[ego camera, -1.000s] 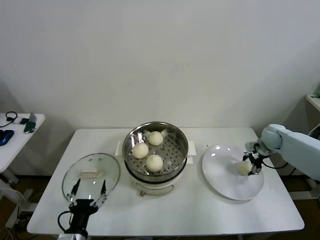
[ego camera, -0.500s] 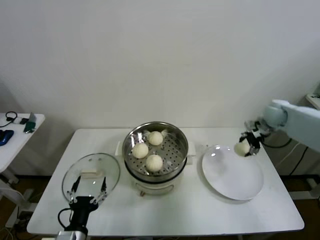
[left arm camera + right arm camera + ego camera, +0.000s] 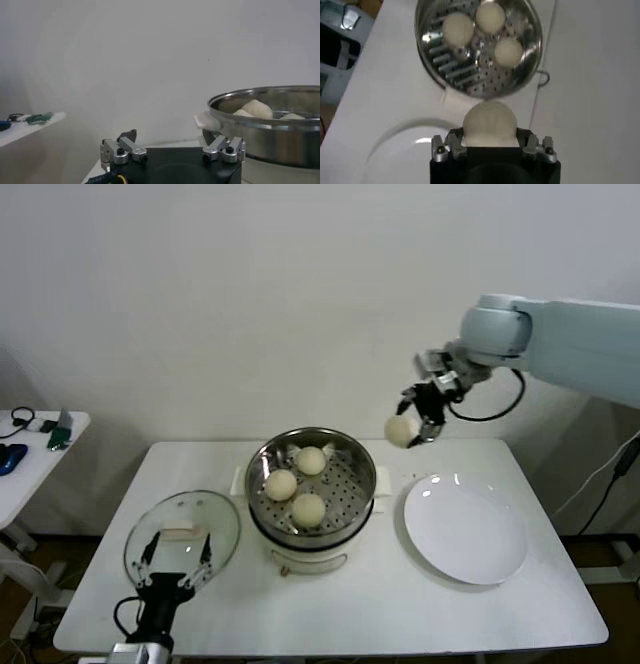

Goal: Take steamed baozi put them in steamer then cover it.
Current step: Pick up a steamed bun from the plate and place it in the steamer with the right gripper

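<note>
My right end effector [image 3: 414,427] pinches a steamed baozi [image 3: 401,430] in the air at the steamer's [image 3: 311,481] two o'clock. My left end effector [image 3: 176,569] hangs spread at the cover's [image 3: 183,534] six o'clock. I can read no writing.

You see three baozi [image 3: 296,483] in the open steamer [image 3: 312,490] mid-desk, a fourth baozi [image 3: 401,430] held in air, the cover [image 3: 182,537] flat near the front-left corner.

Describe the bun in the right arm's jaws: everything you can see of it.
The bun is a smooth, cream-white dome of dough, whole and unmarked as far as it shows. The right gripper has its jaws closed on the bun's sides, nothing else touching it. It hangs in the air, above the table between the steamer and the empty white plate. Three similar buns already lie on the steamer's perforated tray.
</note>
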`<move>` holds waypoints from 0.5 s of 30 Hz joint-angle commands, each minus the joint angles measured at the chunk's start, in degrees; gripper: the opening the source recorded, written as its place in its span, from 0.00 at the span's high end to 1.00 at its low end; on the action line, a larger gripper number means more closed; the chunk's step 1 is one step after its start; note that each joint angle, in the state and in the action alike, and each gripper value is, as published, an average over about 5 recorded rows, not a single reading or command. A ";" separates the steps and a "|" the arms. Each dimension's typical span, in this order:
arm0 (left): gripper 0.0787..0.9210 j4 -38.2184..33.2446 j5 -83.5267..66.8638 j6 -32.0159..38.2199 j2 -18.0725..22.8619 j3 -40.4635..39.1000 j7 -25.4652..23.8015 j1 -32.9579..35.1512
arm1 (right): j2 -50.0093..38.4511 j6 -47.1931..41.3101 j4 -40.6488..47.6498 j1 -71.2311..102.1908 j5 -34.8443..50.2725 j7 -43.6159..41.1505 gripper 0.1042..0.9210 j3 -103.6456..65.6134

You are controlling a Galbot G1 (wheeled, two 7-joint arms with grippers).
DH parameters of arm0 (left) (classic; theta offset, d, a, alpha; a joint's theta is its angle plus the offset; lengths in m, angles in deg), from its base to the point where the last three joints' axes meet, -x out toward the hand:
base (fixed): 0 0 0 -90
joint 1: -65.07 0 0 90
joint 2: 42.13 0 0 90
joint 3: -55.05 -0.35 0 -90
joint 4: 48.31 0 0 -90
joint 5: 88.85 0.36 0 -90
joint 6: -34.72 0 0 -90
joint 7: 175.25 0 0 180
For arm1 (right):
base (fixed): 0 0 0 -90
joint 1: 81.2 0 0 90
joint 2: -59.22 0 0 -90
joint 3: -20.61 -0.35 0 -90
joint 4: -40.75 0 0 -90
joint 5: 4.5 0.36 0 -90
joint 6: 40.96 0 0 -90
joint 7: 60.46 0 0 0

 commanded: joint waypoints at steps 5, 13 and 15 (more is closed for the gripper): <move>0.12 -0.57 -1.48 -0.24 -0.20 1.10 -0.04 0.08 | 15.81 -7.99 -4.55 7.71 6.81 8.72 0.27 -1.06; 0.12 -1.19 -1.81 -0.15 -0.40 1.53 -0.04 0.73 | 16.50 -8.53 3.16 15.74 0.08 10.24 0.27 -1.40; 0.12 -1.26 -1.86 -0.15 -0.42 1.55 -0.05 0.79 | 16.46 -8.81 4.38 17.35 -1.08 10.61 0.27 -1.47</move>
